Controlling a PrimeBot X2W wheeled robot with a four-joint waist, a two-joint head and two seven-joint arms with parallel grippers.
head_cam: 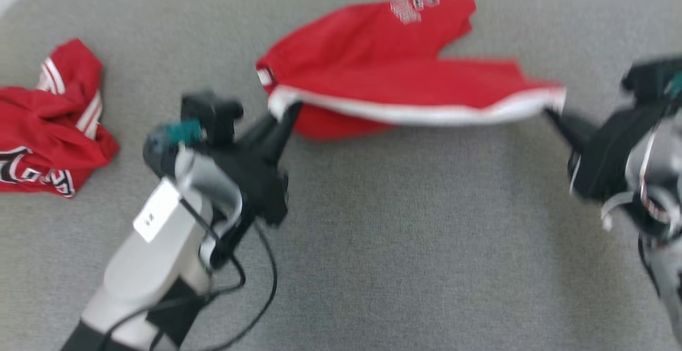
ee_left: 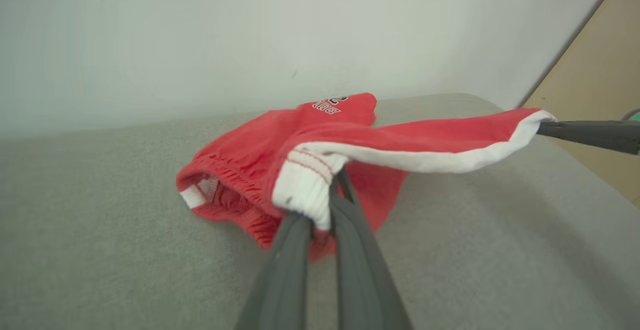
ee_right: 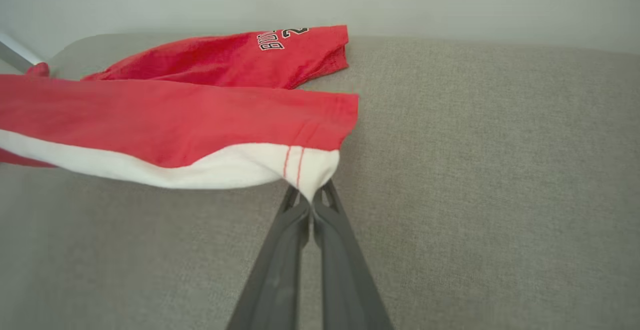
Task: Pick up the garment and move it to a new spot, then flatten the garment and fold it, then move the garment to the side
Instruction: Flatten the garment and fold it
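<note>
Left gripper [head_cam: 286, 112] and right gripper [head_cam: 552, 111] each pinch an end of the red-and-white fabric garment [head_cam: 383, 47], upper centre: flattening, I judge. Next, lay it down evenly.

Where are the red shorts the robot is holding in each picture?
Head view: red shorts at top middle, stretched between left gripper and right gripper.
Left wrist view: red shorts in the centre.
Right wrist view: red shorts at upper left.
Shared landmark: the white stripe along their lifted edge.
</note>
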